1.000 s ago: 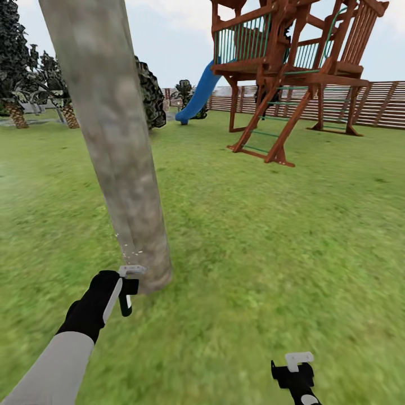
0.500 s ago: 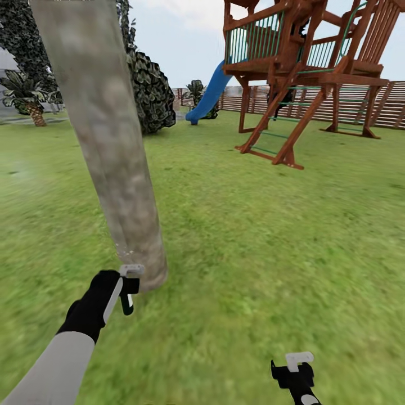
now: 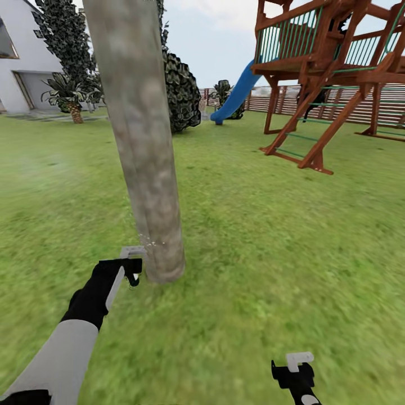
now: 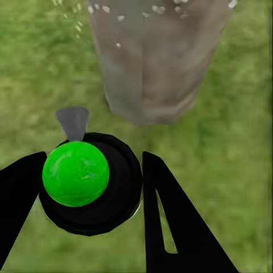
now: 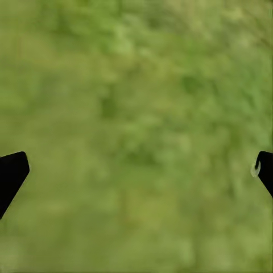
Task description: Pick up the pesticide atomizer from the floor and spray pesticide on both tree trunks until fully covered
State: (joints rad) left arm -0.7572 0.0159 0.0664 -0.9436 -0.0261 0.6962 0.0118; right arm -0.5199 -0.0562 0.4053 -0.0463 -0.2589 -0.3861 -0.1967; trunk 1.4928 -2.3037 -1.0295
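While gripped, atomizer (image 4: 85,182) between end-effector fingers (image 4: 170,222).

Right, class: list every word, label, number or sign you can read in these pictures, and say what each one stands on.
None: no readable text anywhere.
Black round sprayer with a green top, held in the left pincer: bears no label.
Mottled grey-brown tree trunk: only bark and pale droplets.
Reddish wooden play tower, blue slide and white house: no signs or numbers.
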